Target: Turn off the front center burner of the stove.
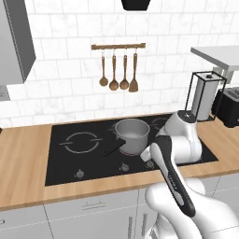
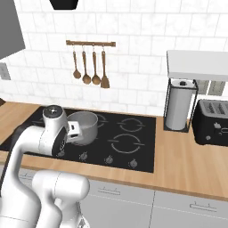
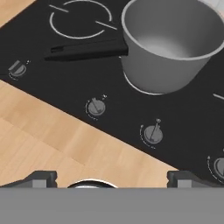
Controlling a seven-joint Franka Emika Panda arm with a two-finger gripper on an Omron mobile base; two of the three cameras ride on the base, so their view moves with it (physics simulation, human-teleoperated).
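Left base view: stove (image 1: 70, 161) set in wooden counter (image 1: 23, 163); saucepan (image 1: 132, 135) on a burner.

Right base view: arm over the knob row.

Hand view: end effector (image 3: 111, 180) spread open above several alike knobs (image 3: 153, 133); risk: turning a neighbour's.

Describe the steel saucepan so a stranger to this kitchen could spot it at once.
Find the wide black glass stove set into the wooden counter, below the rack of four wooden spoons on the white tiled wall. The round grey steel saucepan stands on the cooktop's middle. Its long black handle marks it, the sole vessel there.
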